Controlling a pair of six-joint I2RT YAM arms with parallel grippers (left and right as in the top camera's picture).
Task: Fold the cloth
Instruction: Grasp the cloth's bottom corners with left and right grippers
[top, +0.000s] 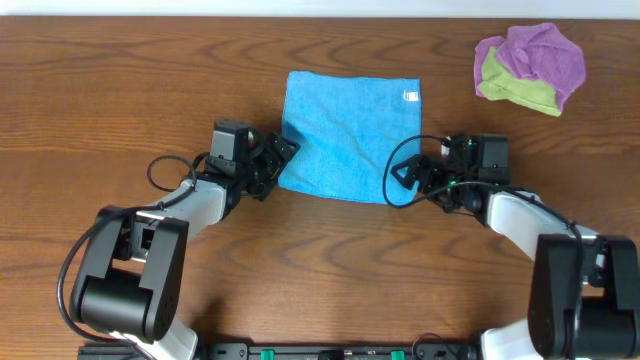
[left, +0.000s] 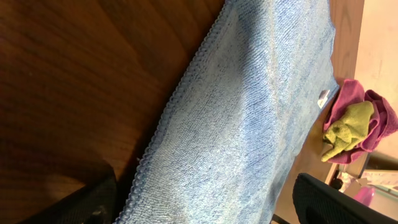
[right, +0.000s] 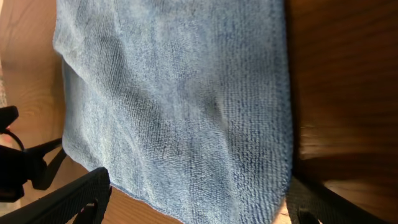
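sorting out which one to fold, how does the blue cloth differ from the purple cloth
The blue cloth lies spread flat as one sheet; the purple cloth is crumpled in a heap. The blue cloth sits alone mid-table; the purple cloth is bunched with a yellow-green cloth near the far right corner. Both are soft fabric on the wooden table.

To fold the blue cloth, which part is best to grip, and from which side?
Grip the cloth at its two near corners, left fingers and right fingers one each, coming from the robot's side. It lies flat, so probably slide low under the hem.
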